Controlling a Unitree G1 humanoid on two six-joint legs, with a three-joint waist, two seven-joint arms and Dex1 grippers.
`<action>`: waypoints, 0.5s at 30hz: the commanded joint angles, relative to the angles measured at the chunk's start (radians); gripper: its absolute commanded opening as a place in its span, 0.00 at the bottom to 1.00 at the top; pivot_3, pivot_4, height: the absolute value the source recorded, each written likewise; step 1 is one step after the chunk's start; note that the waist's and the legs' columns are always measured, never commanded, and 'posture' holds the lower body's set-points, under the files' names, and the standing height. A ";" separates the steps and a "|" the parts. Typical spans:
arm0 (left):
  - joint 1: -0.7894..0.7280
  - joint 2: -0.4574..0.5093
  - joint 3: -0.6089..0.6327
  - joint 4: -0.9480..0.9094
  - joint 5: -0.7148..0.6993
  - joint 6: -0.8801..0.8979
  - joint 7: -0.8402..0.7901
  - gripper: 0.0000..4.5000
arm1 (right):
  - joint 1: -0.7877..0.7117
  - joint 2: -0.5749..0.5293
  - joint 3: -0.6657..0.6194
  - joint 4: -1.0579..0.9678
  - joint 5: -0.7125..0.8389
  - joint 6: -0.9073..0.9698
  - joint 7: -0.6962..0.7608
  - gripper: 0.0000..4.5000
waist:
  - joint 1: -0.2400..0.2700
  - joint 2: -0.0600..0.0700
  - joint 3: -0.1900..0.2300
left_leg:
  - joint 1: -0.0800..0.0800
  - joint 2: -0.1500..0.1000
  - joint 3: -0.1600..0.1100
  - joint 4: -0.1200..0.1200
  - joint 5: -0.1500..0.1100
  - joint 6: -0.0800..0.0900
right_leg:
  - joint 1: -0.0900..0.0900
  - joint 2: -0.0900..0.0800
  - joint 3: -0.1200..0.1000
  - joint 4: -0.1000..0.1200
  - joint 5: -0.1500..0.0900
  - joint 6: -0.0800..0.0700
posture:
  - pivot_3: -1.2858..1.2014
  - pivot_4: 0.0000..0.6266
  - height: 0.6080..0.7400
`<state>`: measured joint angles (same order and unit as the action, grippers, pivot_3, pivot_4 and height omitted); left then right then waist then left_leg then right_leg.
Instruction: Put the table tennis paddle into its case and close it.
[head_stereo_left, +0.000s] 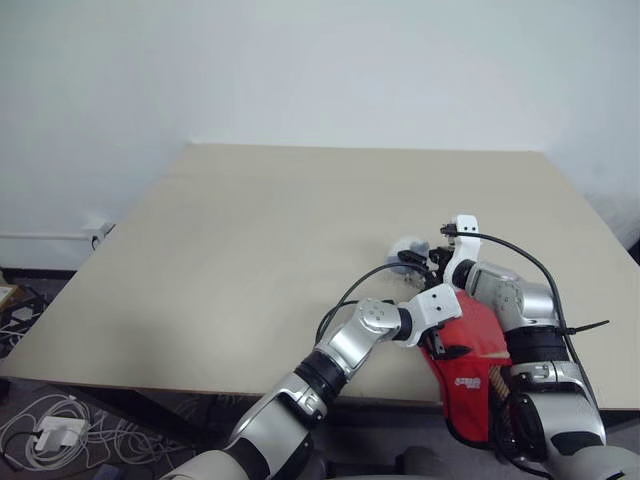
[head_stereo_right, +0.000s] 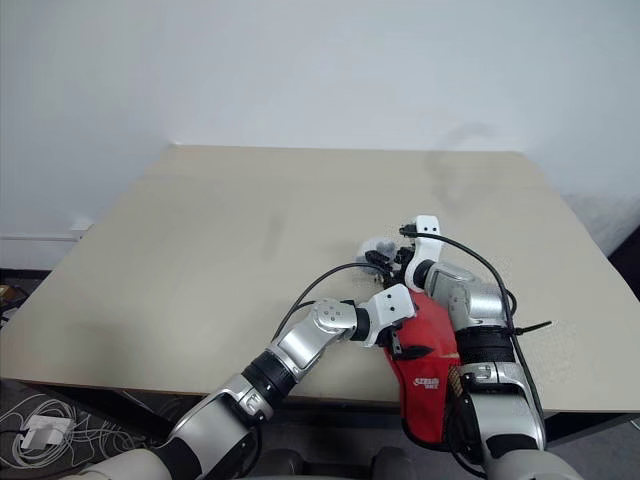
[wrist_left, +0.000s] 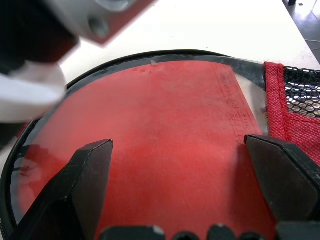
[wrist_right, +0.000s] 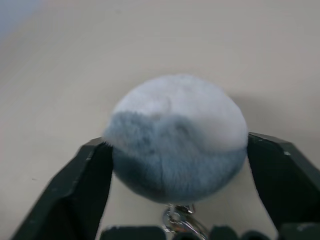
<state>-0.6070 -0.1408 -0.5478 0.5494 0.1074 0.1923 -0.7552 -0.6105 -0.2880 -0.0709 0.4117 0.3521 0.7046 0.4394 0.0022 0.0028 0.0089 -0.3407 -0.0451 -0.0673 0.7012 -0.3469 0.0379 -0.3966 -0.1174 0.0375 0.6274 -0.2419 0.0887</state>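
One table tennis paddle, red rubber face up, lying inside one red case with a black edge and a strip of black mesh lining. Case at the near right edge of the beige table, its narrow end hanging over that edge. One fluffy grey-and-white pompom with a small metal clasp, resting on the table just beyond the case. Two grippers. Left gripper poised over the clear panel covering the paddle's face, jaws spread wide, nothing between them. Right gripper straddling the pompom, fingers at either flank; contact on the left flank, a gap or bare touch on the right, so firm hold impossible to confirm. Far and left portions of the tabletop open. Cables on the floor left of the table.
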 joint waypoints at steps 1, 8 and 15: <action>-0.006 0.008 -0.012 0.020 0.034 0.020 0.017 1.00 | -0.021 0.003 0.015 0.001 -0.033 -0.043 -0.001 0.64 | 0.000 0.000 0.000 | 0.000 0.000 0.000 0.000 0.000 0.000 | 0.000 0.000 0.000 0.000 0.000 0.000 | 0.52 0.00 0.82; -0.005 0.012 -0.017 0.022 0.039 0.023 0.017 1.00 | -0.003 0.012 -0.023 -0.049 -0.031 -0.063 -0.025 0.13 | 0.000 0.000 0.000 | 0.000 0.000 0.000 0.000 0.000 0.000 | 0.000 0.000 0.000 0.000 0.000 0.000 | 0.52 0.00 0.82; -0.011 0.004 -0.029 0.042 0.050 0.051 0.024 1.00 | 0.072 0.046 -0.143 -0.215 0.035 -0.010 -0.128 0.02 | 0.000 0.000 0.000 | 0.000 0.000 0.000 0.000 0.000 0.000 | 0.000 0.000 0.000 0.000 0.000 0.000 | 0.52 0.00 0.82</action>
<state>-0.6116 -0.1434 -0.5499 0.5492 0.1075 0.2104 -0.7488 -0.5328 -0.2477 -0.1705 0.2753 0.3560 0.6852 0.3414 0.0025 0.0029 0.0088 -0.3406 -0.0451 -0.0678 0.7012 -0.3469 0.0378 -0.3963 -0.1174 0.0374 0.6274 -0.2419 0.0887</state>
